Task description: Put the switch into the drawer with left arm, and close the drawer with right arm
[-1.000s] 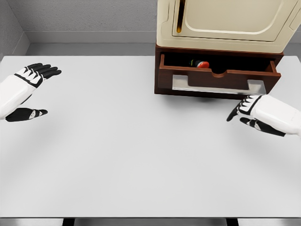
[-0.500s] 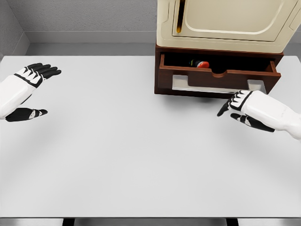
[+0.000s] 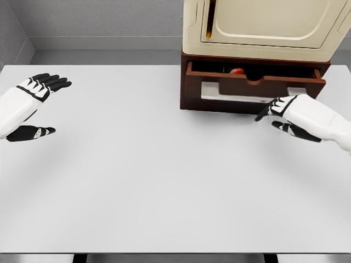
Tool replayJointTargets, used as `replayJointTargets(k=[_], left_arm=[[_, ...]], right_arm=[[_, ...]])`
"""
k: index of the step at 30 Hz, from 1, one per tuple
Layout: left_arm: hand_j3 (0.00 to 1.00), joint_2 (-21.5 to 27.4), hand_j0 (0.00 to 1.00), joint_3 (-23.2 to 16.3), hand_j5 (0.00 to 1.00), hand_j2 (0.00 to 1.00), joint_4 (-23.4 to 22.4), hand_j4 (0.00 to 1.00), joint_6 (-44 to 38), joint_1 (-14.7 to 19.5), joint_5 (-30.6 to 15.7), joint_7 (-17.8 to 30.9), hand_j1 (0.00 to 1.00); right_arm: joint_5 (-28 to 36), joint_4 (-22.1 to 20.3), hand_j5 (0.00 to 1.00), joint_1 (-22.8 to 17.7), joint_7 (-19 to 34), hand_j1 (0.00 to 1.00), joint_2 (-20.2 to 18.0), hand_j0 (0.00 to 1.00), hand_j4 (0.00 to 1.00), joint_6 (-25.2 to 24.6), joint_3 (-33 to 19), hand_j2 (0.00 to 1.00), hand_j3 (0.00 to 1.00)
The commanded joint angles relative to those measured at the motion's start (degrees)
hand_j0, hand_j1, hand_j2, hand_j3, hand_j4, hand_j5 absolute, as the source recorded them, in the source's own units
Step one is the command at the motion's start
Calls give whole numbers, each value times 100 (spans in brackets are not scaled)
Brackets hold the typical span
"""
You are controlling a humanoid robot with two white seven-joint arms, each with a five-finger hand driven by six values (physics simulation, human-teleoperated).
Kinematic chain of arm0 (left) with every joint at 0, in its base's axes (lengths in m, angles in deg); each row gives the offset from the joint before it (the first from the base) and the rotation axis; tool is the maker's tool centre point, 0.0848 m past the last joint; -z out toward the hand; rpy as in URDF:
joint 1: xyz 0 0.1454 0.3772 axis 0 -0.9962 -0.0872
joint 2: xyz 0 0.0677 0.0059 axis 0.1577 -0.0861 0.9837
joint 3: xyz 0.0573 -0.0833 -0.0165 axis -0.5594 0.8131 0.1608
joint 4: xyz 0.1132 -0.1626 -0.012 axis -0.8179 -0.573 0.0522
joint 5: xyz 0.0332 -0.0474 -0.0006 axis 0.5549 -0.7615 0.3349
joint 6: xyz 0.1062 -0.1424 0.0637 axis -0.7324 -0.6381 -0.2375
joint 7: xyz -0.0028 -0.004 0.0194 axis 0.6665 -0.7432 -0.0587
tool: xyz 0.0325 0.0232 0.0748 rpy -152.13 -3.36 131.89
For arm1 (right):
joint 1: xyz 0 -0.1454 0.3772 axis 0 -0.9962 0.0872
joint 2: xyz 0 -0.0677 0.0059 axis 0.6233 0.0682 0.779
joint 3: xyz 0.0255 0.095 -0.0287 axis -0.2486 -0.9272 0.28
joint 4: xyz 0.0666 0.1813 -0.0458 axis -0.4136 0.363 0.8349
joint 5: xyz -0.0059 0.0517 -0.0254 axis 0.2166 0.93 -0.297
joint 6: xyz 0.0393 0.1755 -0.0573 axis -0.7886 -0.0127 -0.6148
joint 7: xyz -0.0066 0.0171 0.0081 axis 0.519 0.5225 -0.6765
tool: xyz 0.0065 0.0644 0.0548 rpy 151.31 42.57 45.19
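Drawer [image 3: 252, 87]: stiff, slides easily; push its front, near desk's [image 3: 137, 164] far edge.
Right hand [image 3: 282, 112]: fingers spread, empty, at drawer front.
Left hand [image 3: 35, 104]: wide, empty.

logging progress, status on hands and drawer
Right hand open, at drawer front. Drawer partly open, red item just visible inside. Left hand open, idle at table's left edge. Nothing blocking the drawer.

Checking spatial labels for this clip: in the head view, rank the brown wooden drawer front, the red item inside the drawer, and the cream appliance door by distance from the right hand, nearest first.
From the right hand:
1. Brown wooden drawer front, just above the fingertips.
2. Red item inside the drawer, behind the front, left of the hand.
3. Cream appliance door, at the top of the picture.
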Motion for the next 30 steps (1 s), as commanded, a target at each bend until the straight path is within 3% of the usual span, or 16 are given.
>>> replayJointTargets(k=[1,25,29,30], left_arm=[[100,6,100,-2,100,100,3,100,-14,0,-43,-3,100],[100,6,100,-2,100,100,12,100,-14,0,-35,-3,100],[100,-3,100,7,100,100,12,100,-14,-9,-43,-3,100],[100,6,100,7,100,100,12,100,-14,-17,-43,-3,100]], right_arm=[[-61,150,62,17,-12,62,100,62,62,-8,2,62,62],[-351,959,68,721,-12,68,592,68,68,-8,249,68,68],[-316,897,69,651,-12,69,487,69,69,-8,222,69,69],[-281,819,69,624,-21,69,137,69,69,-8,213,69,69]])
